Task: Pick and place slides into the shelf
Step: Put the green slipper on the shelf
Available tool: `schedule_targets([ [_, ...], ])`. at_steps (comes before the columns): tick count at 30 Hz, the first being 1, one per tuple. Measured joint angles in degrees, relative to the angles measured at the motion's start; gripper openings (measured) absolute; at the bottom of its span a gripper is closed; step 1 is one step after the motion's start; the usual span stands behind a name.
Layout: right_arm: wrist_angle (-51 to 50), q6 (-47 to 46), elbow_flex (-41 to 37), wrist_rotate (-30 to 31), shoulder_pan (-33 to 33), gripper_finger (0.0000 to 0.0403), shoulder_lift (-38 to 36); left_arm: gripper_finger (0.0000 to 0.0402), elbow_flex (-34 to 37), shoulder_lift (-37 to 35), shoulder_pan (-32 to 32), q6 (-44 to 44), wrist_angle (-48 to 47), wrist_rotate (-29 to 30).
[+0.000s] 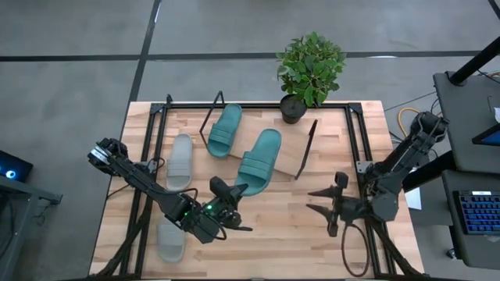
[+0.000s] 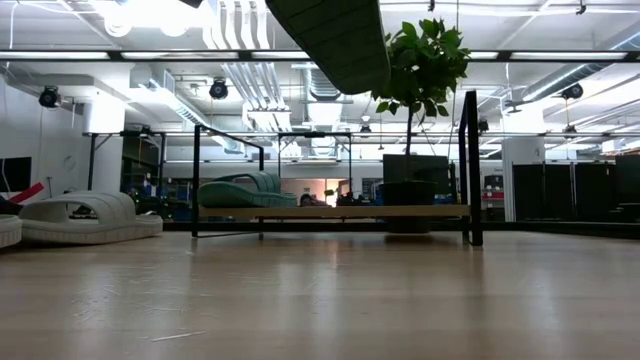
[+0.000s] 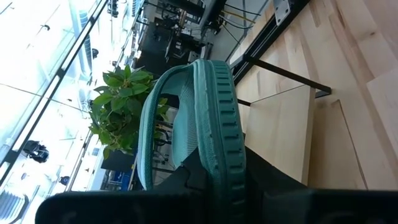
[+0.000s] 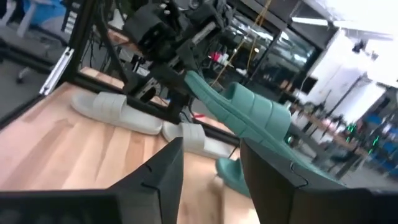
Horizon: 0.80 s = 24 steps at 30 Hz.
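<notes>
Above the counter's middle, your left hand (image 1: 234, 193) pinches a teal slide (image 1: 259, 158) by its toe end, carrying it. Next, lower it onto the shelf (image 1: 291, 152) beside the other teal slide (image 1: 225, 129). Right hand (image 1: 328, 201) waits, spread.

Grey floor (image 1: 70, 47) with dark lines, ceiling ducts (image 2: 240, 30), strip lights, potted plant (image 1: 311, 66)

From my station the overhead view was evenly lit, with soft shadows under the plant (image 1: 311, 66). At table height, ceiling lights (image 2: 150, 12) glared white and the near tabletop (image 2: 320, 300) was soft. The left wrist feed was blown out on its window side. The right wrist feed was smeared with blur.
</notes>
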State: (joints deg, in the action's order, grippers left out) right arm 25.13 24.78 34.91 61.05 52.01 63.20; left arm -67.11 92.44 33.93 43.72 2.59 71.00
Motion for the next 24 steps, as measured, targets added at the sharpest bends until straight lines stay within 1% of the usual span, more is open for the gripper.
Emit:
schedule_targets([
  [4, -0.1, 0.5, -1.1, -1.5, 0.0, 0.0140, -0.1, 0.0021, 0.0, 0.0, 0.0, 0.0, 0.0, 0.1],
  [15, 0.1, 0.7, -1.8, -1.5, 0.0, 0.0130, -0.4, 0.0021, 0.3, 0.1, -0.1, 0.0, 0.0, 0.3],
  [24, 0.1, 0.7, -1.8, -1.5, 0.0, 0.0132, -0.4, 0.0021, 3.6, 0.2, -1.7, -0.5, 0.0, 0.2],
])
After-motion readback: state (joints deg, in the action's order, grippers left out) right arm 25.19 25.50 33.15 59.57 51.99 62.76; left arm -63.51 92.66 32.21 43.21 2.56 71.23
